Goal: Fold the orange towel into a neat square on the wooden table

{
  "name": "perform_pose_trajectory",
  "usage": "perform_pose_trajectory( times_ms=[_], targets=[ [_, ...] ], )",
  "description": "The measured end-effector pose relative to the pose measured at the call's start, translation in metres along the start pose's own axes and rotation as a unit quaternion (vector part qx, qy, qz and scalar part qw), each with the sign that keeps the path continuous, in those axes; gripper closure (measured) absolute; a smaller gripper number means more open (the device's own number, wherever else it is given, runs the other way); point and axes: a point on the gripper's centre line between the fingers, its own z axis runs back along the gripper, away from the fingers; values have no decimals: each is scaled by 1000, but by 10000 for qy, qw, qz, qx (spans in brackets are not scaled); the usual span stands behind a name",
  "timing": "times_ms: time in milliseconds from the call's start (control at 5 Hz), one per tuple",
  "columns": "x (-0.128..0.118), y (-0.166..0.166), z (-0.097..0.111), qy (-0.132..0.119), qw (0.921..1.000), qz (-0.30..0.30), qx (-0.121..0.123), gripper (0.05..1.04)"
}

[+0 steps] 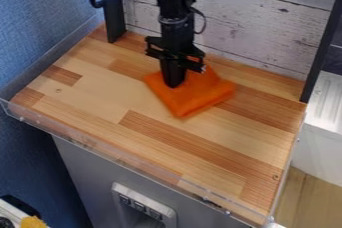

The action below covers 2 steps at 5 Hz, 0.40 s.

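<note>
Camera view — looking down on an orange cloth [194,100], rumpled toward the back of the wooden tabletop [127,132], neither spread flat nor lifted clear. Touched from above by the black gripper [174,83] — cannot tell whether open or closed. Backed by whitewashed planks [267,27].

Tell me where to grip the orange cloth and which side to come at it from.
Best pinched, I'd judge, at the bunched part near its back edge, coming straight down from above. The orange cloth seems to rise in a fold there, beside the gripper, while its front corner lies low on the wooden surface and likely offers less to pinch.
</note>
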Motion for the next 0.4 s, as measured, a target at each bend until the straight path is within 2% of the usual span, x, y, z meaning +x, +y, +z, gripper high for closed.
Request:
perform_pose_trajectory(
  times_ms=[200,400],
  targets=[
    [-3,9,2,68,9997,244,-5,1003],
    [-6,8,3,197,9990,394,-26,854]
  ],
)
